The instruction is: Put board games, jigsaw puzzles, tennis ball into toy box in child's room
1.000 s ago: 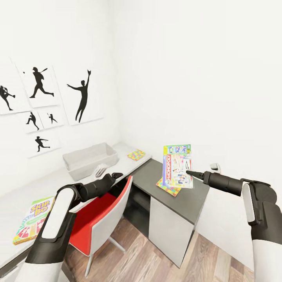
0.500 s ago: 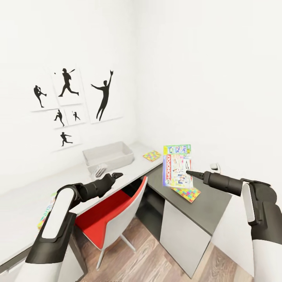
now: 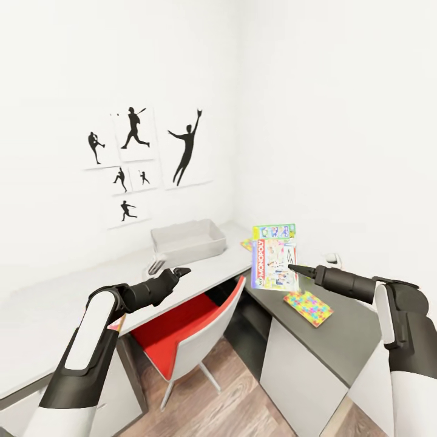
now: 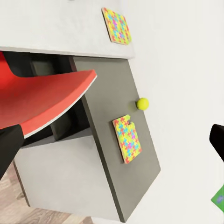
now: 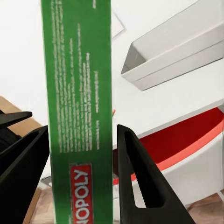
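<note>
View has swung left; right pincer [image 3: 294, 267] still grips MONOPOLY box [image 3: 274, 262].

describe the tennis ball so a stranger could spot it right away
Start at the L-shaped desk and go to its dark grey wing. The tennis ball sits at the wing's wall-side edge, apart from the jigsaw puzzle lying flat nearby. It is the only round, plain yellow-green thing there.

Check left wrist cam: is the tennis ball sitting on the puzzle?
No, the tennis ball lies on the dark wing apart from the puzzle, with bare desk between them.
</note>
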